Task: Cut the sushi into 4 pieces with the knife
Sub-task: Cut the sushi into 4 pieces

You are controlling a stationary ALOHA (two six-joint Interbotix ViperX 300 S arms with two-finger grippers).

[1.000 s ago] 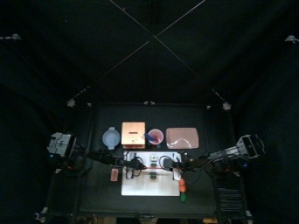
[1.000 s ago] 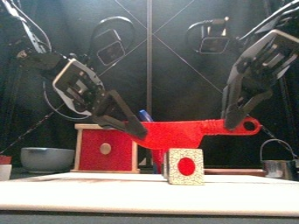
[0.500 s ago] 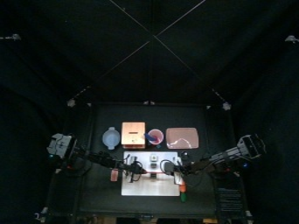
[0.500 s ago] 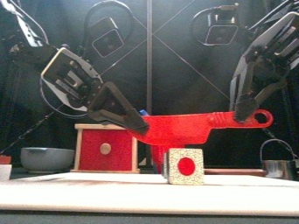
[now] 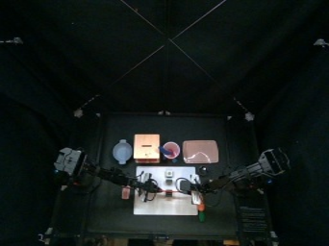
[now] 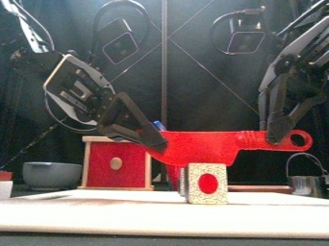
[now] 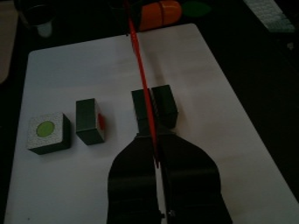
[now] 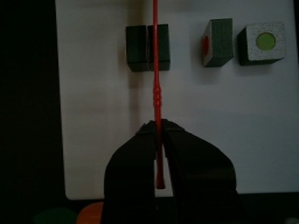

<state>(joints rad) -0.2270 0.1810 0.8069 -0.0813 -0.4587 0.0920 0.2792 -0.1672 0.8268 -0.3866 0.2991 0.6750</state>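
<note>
Top view puts the black worktop (image 5: pixel 110 130) widest, with the white cutting board (image 5: pixel 167 204) at its front, and both my hands meet over that board. My left hand (image 6: pixel 154 144) is clamped on the blade end of the flat red toy knife (image 6: pixel 213 144). My right hand (image 6: pixel 283 136) is clamped on its handle, just inside the end ring, so the knife hangs level between them.

Directly under the blade stands the uncut dark green sushi block (image 7: pixel 166 105), at 3 o'clock from my left hand and 9 o'clock from my right, and lower than both. The blade's lower edge is at the block's top; I cannot tell whether it touches. At 12 o'clock from the block, set apart from it, is the thin slice (image 7: pixel 87 121) with a red face. Beyond that is the end piece (image 7: pixel 45 136) with a green centre.

I count three pieces, so I judge this to be the last cut. To do it well, I should lower both wrists at the same rate so the blade stays level. The edge should stay across the block's middle, where both wrist views show it. I should press straight down, without drifting toward 12 o'clock and shoving the block into the slice, and stop at the board.
</note>
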